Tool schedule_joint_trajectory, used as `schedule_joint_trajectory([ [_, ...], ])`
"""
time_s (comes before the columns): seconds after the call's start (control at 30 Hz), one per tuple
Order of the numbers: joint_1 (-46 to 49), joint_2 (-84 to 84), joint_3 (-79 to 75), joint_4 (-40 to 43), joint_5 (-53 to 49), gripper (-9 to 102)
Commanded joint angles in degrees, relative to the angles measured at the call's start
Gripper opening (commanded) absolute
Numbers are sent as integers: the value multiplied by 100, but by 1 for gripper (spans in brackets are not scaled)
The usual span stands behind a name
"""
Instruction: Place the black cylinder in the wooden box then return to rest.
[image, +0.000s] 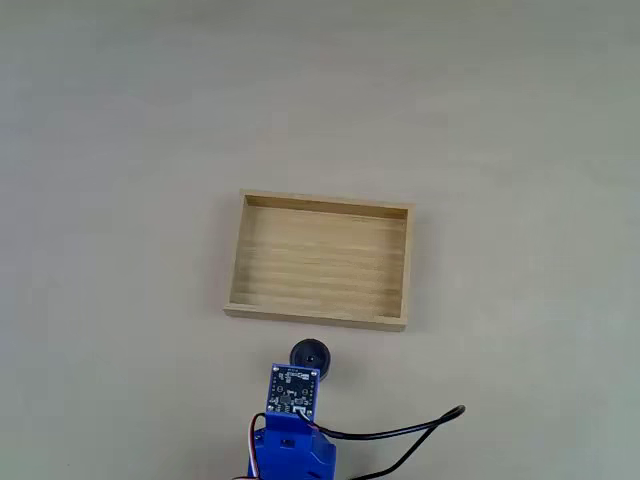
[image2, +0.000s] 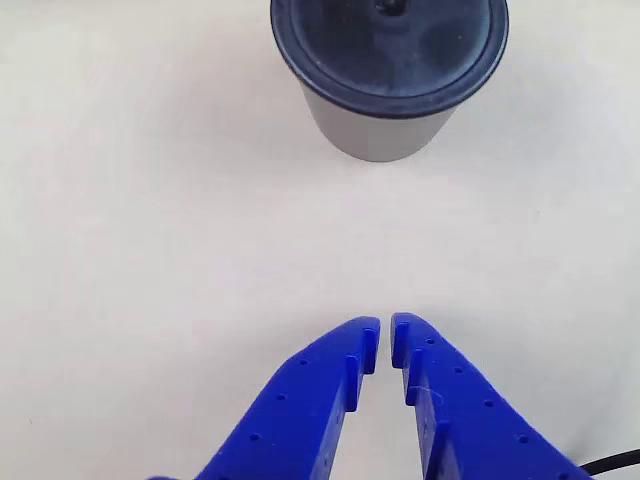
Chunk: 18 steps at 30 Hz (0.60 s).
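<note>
I see the black cylinder (image2: 388, 75) standing on the table (image: 110, 150), just near of the wooden box (image: 320, 262), which has nothing in it. My gripper (image2: 384, 335) points at it, not touching, fingers (image2: 345, 360) nearly together. I must spread them to grab it.

The wooden box (image: 318, 261) at mid-frame in the fixed view is pale, light wood with horizontal grain stripes across its floor; the black cylinder (image: 309, 355) below it is glossy black. The gripper (image2: 385, 335) at the lower edge of the other view is vivid blue; the circuit board (image: 293, 391) is blue with dark parts; the cable (image: 400, 430) at lower right is black; the table (image: 120, 150) is plain beige.
</note>
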Motion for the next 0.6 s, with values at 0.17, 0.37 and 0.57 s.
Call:
schedule_joint_trajectory([
  [0.17, -26, -62, 176, 18, -114, 0],
  [0.37, -53, -53, 176, 9, -79, 0],
  [0.57, -176, 246, 35, -44, -79, 0],
])
